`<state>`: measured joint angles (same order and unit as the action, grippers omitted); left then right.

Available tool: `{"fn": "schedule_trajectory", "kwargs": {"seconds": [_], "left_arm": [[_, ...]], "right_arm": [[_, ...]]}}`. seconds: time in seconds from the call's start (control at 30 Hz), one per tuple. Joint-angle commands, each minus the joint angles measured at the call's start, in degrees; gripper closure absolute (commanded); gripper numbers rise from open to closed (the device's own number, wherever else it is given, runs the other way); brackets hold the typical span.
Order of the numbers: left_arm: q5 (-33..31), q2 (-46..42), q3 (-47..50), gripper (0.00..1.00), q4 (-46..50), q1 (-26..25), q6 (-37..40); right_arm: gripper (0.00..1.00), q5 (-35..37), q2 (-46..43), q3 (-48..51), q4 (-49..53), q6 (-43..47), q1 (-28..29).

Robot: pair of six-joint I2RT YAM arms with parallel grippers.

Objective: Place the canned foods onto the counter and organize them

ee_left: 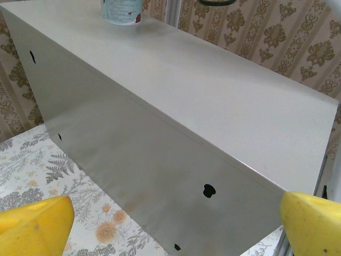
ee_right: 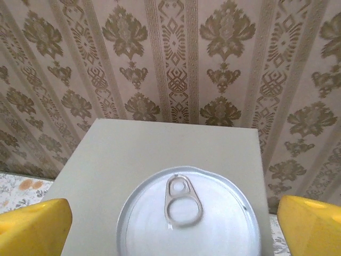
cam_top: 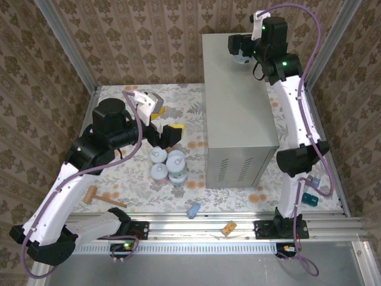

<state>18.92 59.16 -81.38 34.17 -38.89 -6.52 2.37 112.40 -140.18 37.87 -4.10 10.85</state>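
White arms (cam_top: 53, 199), black joints (cam_top: 110, 116), purple cables (cam_top: 140, 126), yellow fingers (ee_left: 37, 224).

Enclosure walls (cam_top: 149, 42) were papered in a tan damask pattern with vertical ornamental stripes. Slanting aluminium posts (cam_top: 65, 46) framed the cell at left and right. The floor covering (cam_top: 184, 110) was white, printed with grey ferns and orange blossoms. Ribbed aluminium rails (cam_top: 178, 229) ran along the near edge. Lighting was even, and shadows were soft.
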Motion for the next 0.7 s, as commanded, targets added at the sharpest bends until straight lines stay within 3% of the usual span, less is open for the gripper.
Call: {"fn": "schedule_trajectory", "kwargs": {"seconds": [0.0, 0.33, 0.67], "left_arm": [[0.2, -1.1, 0.8, 0.0, -1.2, 0.4, -1.5], [-0.5, -1.2, 2.1, 0.0, -1.5, 0.4, -2.5], [-1.1, -0.8, 2.3, 0.0, -1.4, 0.5, -3.1]], "right_arm": [[0.0, -1.0, -9.1, 7.4, -0.1, 0.0, -0.7], [0.0, -2.4, -23.7, 29.3, -6.8, -3.5, -5.5], [0.0, -2.9, -17.0, 25.3, -5.9, -3.5, -7.6]]}}
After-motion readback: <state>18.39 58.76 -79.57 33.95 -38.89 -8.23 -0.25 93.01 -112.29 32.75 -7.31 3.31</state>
